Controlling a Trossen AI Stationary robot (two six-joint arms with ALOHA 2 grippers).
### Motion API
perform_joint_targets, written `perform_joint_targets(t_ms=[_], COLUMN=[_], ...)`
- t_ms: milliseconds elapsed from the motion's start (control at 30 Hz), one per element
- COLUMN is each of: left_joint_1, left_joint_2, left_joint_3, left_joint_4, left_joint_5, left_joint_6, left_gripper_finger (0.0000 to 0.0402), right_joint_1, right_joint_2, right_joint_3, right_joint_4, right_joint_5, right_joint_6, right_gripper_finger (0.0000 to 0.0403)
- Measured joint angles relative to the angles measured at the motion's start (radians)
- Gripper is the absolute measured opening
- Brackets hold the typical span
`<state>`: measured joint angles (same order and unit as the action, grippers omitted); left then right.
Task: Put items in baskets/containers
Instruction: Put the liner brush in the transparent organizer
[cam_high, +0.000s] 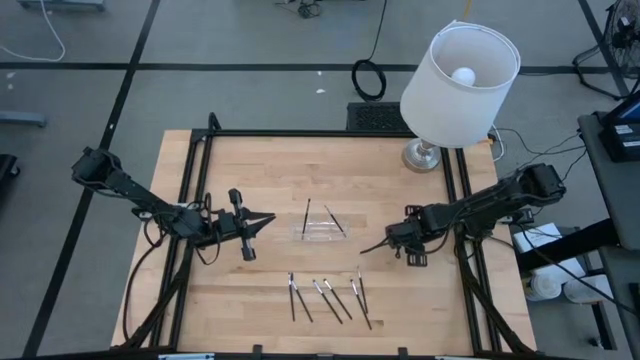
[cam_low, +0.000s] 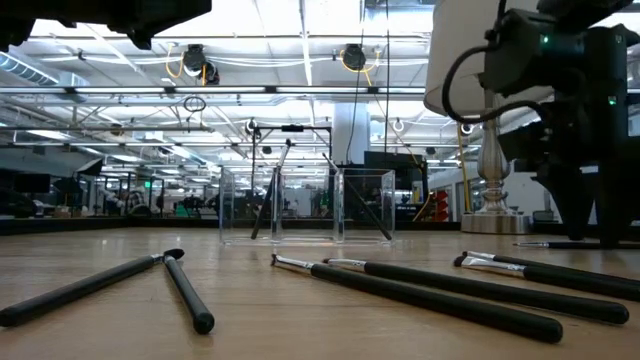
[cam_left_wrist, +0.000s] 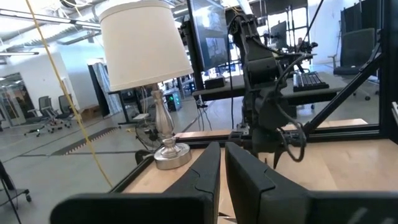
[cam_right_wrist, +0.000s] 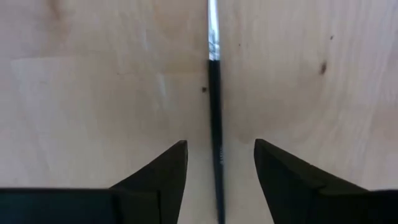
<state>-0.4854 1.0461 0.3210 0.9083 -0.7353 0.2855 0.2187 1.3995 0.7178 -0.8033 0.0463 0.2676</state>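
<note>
Your right gripper (cam_right_wrist: 216, 171) hung over the wooden surface (cam_high: 260, 170), to the right of the clear tray (cam_high: 320, 230), with its fingers (cam_right_wrist: 163, 168) about half open. One dark stick (cam_right_wrist: 214, 93) lay flat on the wood directly between them (its silvery end pointing away from the wrist), and neither finger touched it.

Your left gripper (cam_high: 262, 224) sat on the other side of the tray, just beside it, pointing toward it. Its fingers (cam_left_wrist: 205, 168) were pressed nearly together, a thin gap between them, and I could see nothing held there.

The tray stood near the middle of the surface. Two sticks (cam_high: 306, 213) leaned inside it, tilted against its walls, their upper ends poking above the rim; the low view showed them slanting in opposite directions.

Nearer the front edge, a loose group of sticks (cam_high: 330, 298) lay flat on the wood, some crossing or touching one another. A white-shaded lamp (cam_high: 458, 75) stood at the far right corner.
</note>
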Motion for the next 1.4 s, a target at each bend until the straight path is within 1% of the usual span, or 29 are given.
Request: perform_joint_targets(t_ms=[133,233,300,500,600,800,967,1100,1233,1400], left_joint_1=[0.0,0.0,0.0,0.0,0.0,0.0,-0.001,-0.001,-0.001,-0.001], left_joint_2=[0.0,0.0,0.0,0.0,0.0,0.0,0.0,0.0,0.0,0.0], left_joint_3=[0.0,0.0,0.0,0.0,0.0,0.0,0.0,0.0,0.0,0.0], left_joint_4=[0.0,0.0,0.001,0.003,0.007,0.008,0.008,0.008,0.008,0.009], left_joint_5=[0.0,0.0,0.0,0.0,0.0,0.0,0.0,0.0,0.0,0.0], left_joint_6=[0.0,0.0,0.0,-0.001,-0.001,-0.001,-0.003,-0.003,-0.002,-0.001], left_gripper_finger=[0.0035,0.0035,0.0035,0.0035,0.0035,0.0035,0.0035,0.0035,0.0035,0.0035], right_joint_1=[-0.019,-0.034,-0.044,-0.057,-0.056,-0.052,-0.051,-0.051,-0.05,-0.05], right_joint_2=[-0.003,-0.006,-0.005,-0.005,0.001,0.044,0.106,0.124,0.119,0.101], right_joint_3=[-0.04,-0.077,-0.097,-0.111,-0.111,-0.112,-0.11,-0.107,-0.104,-0.063], right_joint_4=[0.062,0.103,0.113,0.126,0.127,0.124,0.108,0.11,0.103,0.081], right_joint_5=[-0.004,-0.034,-0.054,-0.056,-0.057,-0.065,-0.074,-0.079,-0.076,-0.073], right_joint_6=[-0.008,-0.022,-0.027,-0.022,-0.016,0.009,0.019,0.02,0.043,0.05], right_gripper_finger=[0.0173,0.0171,0.0171,0.016,0.0145,0.01,0.0056,0.0012,0.0012,0.0004])
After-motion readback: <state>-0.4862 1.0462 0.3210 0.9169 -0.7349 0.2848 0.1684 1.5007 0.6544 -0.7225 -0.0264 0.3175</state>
